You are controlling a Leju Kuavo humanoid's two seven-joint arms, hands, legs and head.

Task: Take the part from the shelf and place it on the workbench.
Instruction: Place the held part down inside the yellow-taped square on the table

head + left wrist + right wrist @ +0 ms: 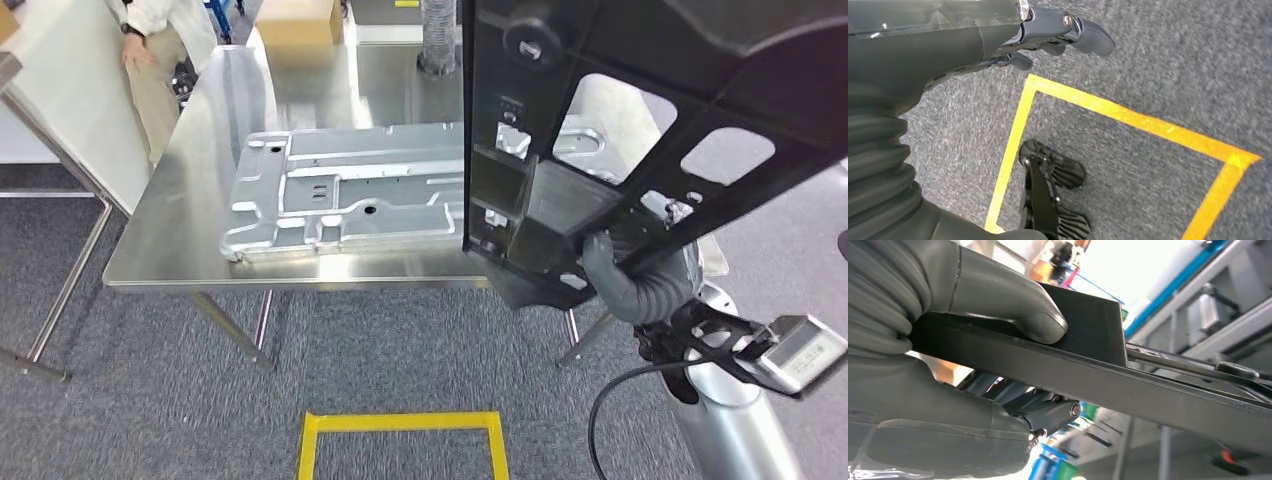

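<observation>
Gripping a large black part (640, 130), the right hand (625, 275) is seen low at the part's near edge in the head view, with the part raised in front of the camera and tilted, its upper end running out of the picture. In the right wrist view the black part (1098, 370) is pinched as a flat slab between the thick grey thumb (1013, 310) pressed on one face and the darker fingers (1048, 412) curled against the opposite face, so the slab passes straight through the grasp. The part is held in the air over the right end of the steel counter (200, 150) and is not touching it. On the counter a silver stamped metal panel (340, 190) is laid flat, partly hidden behind the part. A person (150, 40) is stood at the counter's far left corner, and a cardboard box (298, 20) is set at its far edge. The left hand (1058, 32) is hung above grey carpet (1173, 45) marked with yellow tape (1128, 115); its fingers are loosely curled and nothing is held in them.
</observation>
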